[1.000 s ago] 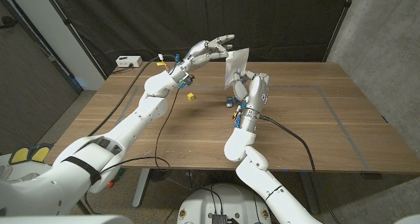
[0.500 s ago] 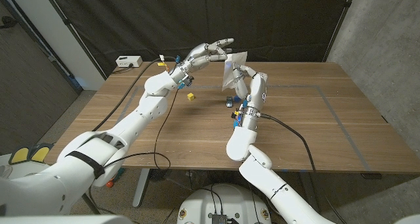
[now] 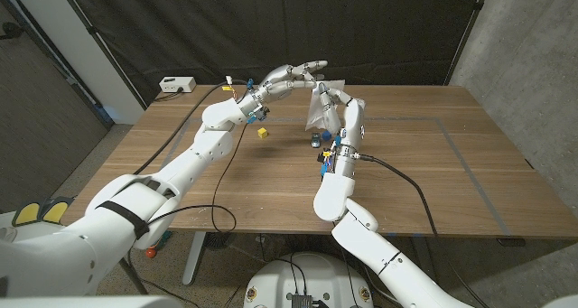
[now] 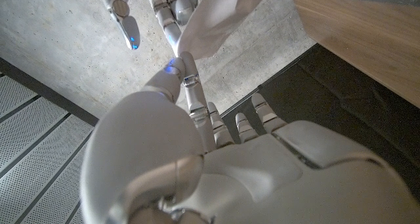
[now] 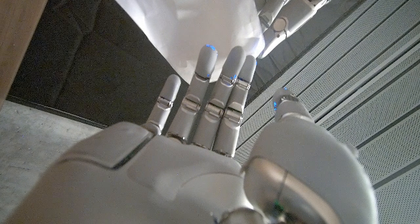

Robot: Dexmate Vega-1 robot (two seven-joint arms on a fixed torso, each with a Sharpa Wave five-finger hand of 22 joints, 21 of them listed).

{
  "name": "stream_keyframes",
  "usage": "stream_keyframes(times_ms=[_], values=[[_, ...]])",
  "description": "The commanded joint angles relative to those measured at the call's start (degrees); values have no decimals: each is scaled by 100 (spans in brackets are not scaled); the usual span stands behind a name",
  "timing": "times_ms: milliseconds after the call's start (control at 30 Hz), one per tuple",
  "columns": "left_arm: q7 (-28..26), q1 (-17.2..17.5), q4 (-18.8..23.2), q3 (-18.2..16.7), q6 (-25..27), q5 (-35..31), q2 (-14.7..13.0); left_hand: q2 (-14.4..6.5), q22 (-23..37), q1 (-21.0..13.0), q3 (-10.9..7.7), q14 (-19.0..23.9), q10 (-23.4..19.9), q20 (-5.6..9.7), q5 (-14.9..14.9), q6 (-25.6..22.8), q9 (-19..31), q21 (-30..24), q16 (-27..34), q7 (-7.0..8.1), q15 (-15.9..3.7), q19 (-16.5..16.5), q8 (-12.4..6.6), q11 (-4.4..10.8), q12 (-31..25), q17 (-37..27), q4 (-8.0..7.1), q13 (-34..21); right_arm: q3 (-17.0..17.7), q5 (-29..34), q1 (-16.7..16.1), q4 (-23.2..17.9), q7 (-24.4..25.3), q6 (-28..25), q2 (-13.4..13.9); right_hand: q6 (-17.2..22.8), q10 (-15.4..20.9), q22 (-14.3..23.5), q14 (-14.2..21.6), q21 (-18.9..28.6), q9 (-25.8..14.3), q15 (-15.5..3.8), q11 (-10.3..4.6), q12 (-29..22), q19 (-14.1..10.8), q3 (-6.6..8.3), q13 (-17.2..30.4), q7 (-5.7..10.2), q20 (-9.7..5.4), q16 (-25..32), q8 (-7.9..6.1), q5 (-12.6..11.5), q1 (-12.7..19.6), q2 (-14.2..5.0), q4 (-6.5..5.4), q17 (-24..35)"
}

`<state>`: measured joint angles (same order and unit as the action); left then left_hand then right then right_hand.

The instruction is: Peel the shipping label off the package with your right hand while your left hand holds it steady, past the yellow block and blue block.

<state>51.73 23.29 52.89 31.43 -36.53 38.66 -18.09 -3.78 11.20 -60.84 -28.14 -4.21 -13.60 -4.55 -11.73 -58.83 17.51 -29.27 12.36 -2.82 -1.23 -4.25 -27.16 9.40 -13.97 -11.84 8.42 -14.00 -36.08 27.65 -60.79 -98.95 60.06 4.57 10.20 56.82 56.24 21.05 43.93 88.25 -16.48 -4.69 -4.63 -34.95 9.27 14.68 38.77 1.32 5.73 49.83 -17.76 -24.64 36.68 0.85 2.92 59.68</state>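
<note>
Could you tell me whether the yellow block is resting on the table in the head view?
Yes, the yellow block sits on the wooden table, below the left hand and apart from it.

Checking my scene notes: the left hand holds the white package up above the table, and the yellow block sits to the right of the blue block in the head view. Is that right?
Not quite. In the head view the yellow block sits to the left of the blue block, not the right. The rest stands: the left hand holds the white package up above the table.

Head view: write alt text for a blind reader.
The left robot hand holds a white package up above a wooden table by its top, right hand beneath. A yellow block sits nearby.
</note>
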Motion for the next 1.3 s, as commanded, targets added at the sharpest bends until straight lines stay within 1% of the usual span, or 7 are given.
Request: stream_keyframes(times_ms=[33,567,633,700,933,1133,1300], values=[[282,12,167,36,175,43,-11,-69,15,-10,-32,-29,-25,-3,-30,-182,382,-47,-11,171,9,-12,-442,-30,-13,-18,-5,-7,-167,75,27,-189,16,-613,99,47,38,31,19,40,25,-604,-1,-28,28,-47,-8,7,23,84,51,166,-98,4,1,-3],[205,58,217,-22,195,78,1,-50,16,9,-35,-2,-63,10,-30,-220,351,-50,0,191,-11,-14,-426,-2,-25,-16,-7,-11,-229,2,175,91,393,-359,130,-86,-103,83,144,92,-47,-622,40,-119,-227,-98,176,-52,47,244,125,659,-127,-51,83,-71],[117,68,203,-29,196,45,0,-54,16,12,-39,1,-78,5,-32,-210,360,-50,2,183,-1,-15,-426,-18,-30,-16,-9,-12,-241,-3,190,88,386,-301,168,-68,-74,104,166,100,-57,-657,27,-127,-229,-23,146,-42,48,272,126,738,54,-104,204,-91],[66,70,188,-41,197,35,1,-52,16,11,-41,8,-94,5,-33,-222,367,-55,4,172,0,-4,-434,-20,-36,-16,-7,-12,-236,6,194,101,374,-254,176,-59,-77,157,128,125,-68,-704,8,-155,-228,198,143,-22,41,330,146,799,510,-253,491,-65],[-148,47,123,-18,140,-126,-15,-50,16,13,-48,29,-117,-6,-36,-216,389,-62,11,170,-1,9,-439,-29,-42,-14,-5,-14,-219,18,203,129,393,-134,152,44,38,57,193,76,-73,-770,-158,-238,-355,435,139,102,-24,400,153,874,1120,-210,778,-95],[-325,1,47,14,43,-303,-23,-53,17,15,-54,31,-98,-11,-36,-203,403,-65,12,162,10,12,-438,-38,-33,-15,-7,-15,-121,97,156,153,296,-13,67,461,450,-68,359,64,-92,-785,-286,-458,-547,636,155,232,-101,542,26,1051,1674,-127,764,-38],[-512,-21,38,73,-77,-507,-49,-51,16,15,-59,30,-91,-15,-36,-203,399,-65,10,171,11,9,-431,-48,-28,-14,-4,-16,-159,76,191,108,222,-220,98,409,376,-121,338,26,-106,-768,-289,-467,-541,545,193,227,-101,572,56,1171,1544,3,661,-35]])
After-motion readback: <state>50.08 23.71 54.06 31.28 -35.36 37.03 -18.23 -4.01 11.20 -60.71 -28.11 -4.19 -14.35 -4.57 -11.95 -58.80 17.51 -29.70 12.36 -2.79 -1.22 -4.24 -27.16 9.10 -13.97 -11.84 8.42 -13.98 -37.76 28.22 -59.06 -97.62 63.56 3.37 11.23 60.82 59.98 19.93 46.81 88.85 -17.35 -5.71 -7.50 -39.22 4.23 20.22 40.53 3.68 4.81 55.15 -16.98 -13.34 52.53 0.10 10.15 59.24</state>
